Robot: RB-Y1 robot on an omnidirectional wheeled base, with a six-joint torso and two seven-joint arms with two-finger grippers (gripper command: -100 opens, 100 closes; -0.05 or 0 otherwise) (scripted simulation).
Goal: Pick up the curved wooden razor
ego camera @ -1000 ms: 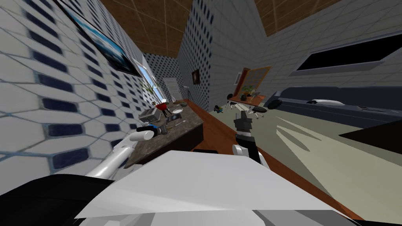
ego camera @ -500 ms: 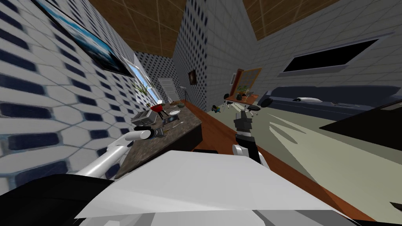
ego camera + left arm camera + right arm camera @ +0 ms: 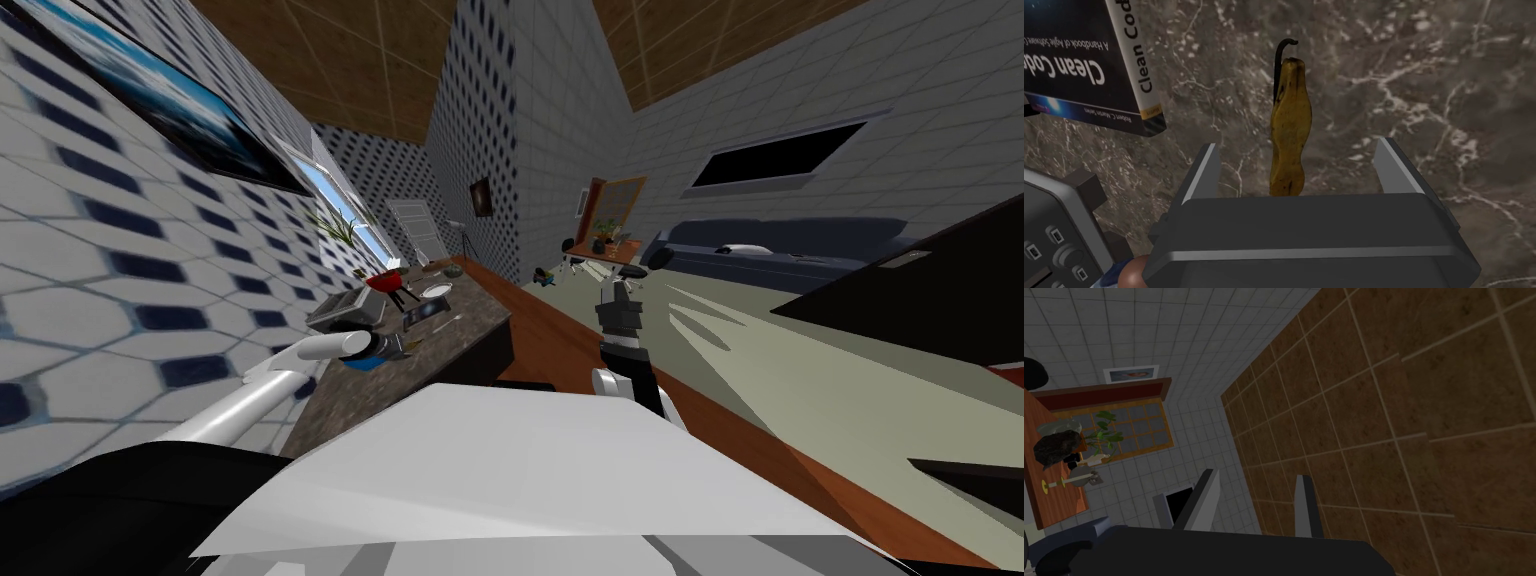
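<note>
The curved wooden razor [image 3: 1290,135] lies flat on the dark marbled countertop [image 3: 1424,90], its thin black blade tip pointing away from my hand. My left gripper [image 3: 1298,145] hovers right above it, open, with one finger on each side of the handle and not touching it. In the head view the left gripper [image 3: 393,346] hangs over the near part of the countertop [image 3: 465,325] by the tiled wall. My right gripper [image 3: 620,291] is raised in front of my chest over the floor, open and empty.
A black "Clean Code" book [image 3: 1084,65] lies close beside the razor. A grey device with buttons [image 3: 1054,240] sits next to my left hand. Farther along the counter stand a grey box [image 3: 345,310], a red object [image 3: 384,281] and a white plate [image 3: 436,291].
My head view has swung, so the counter and room slid left. The left hand stays over the counter by the book, a little lower. The right arm holds its pose.
</note>
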